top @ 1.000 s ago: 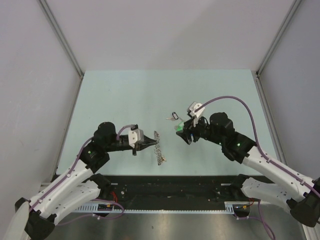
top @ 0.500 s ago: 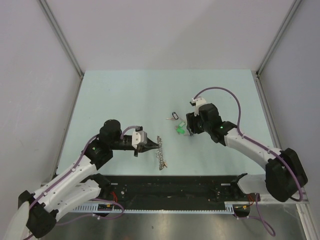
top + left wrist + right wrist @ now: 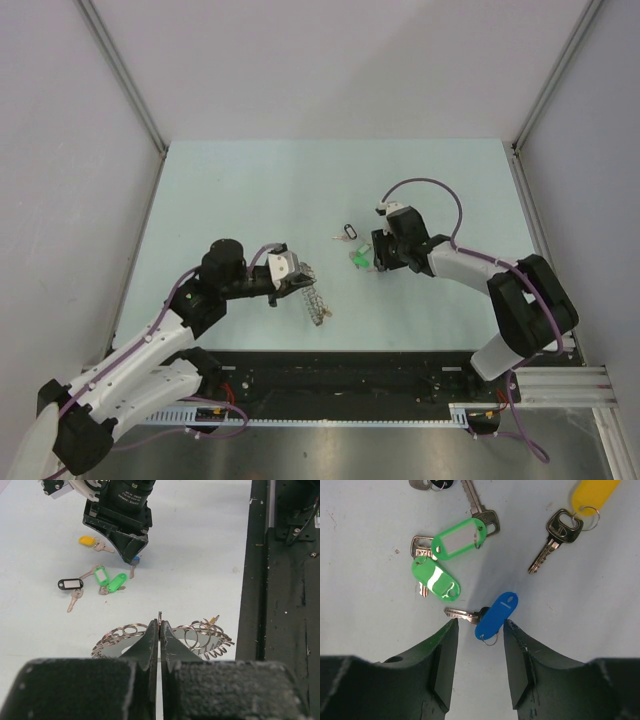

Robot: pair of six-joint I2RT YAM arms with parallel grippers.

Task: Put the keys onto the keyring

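Seen from above, the right gripper covers some of the keys. The black-tagged key shows beside it, as do the green-tagged keys, too small to tell apart. In the right wrist view, the yellow tag up and right of the green-tagged keys is cut by the top edge, as is the black tag above them. In the left wrist view, the keyring loses its near arc behind the left gripper. A blue tag just right of the green-tagged keys is half hidden by the right gripper's tip.
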